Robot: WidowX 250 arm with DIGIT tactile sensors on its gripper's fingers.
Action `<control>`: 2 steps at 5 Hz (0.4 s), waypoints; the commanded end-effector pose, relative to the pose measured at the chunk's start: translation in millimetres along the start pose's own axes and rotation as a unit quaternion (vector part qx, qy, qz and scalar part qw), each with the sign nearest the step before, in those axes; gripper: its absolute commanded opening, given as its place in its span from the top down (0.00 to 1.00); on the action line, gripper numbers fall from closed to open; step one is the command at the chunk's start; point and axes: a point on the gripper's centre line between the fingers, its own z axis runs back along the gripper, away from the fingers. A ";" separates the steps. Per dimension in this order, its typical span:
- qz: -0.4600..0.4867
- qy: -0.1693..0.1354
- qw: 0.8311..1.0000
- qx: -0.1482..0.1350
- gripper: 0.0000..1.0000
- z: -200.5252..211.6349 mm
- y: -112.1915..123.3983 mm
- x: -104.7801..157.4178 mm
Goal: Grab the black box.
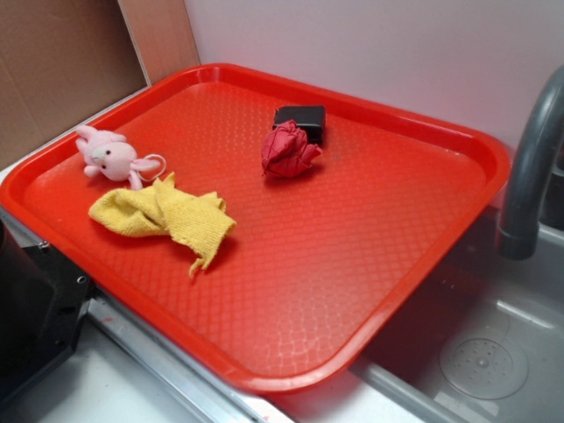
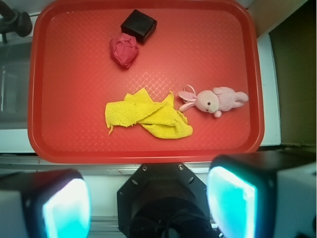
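Observation:
The black box [image 1: 300, 120] lies flat at the far side of the red tray [image 1: 264, 379], just behind the red cloth wad [image 1: 288, 150], which sits right against its front edge. In the wrist view the box [image 2: 139, 25] is at the top centre with the wad [image 2: 124, 48] beside it. My gripper [image 2: 148, 201] is open and empty, with the two pads [image 2: 67, 208] wide apart. It is high above the tray's near rim [image 2: 143, 154], far from the box. The gripper does not show in the exterior view.
A yellow cloth [image 1: 167, 216] and a pink toy bunny [image 1: 110, 156] lie on the tray's near-left part; both also show in the wrist view, the cloth [image 2: 148, 117] and the bunny [image 2: 214, 99]. A grey faucet [image 1: 529, 167] and sink [image 1: 476, 352] are right of the tray. The robot base [image 1: 35, 300] is front left.

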 end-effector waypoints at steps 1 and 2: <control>0.000 0.000 1.000 0.000 0.00 0.0 0.0 0.0; -0.012 -0.003 1.000 0.009 0.00 -7.2 3.9 7.7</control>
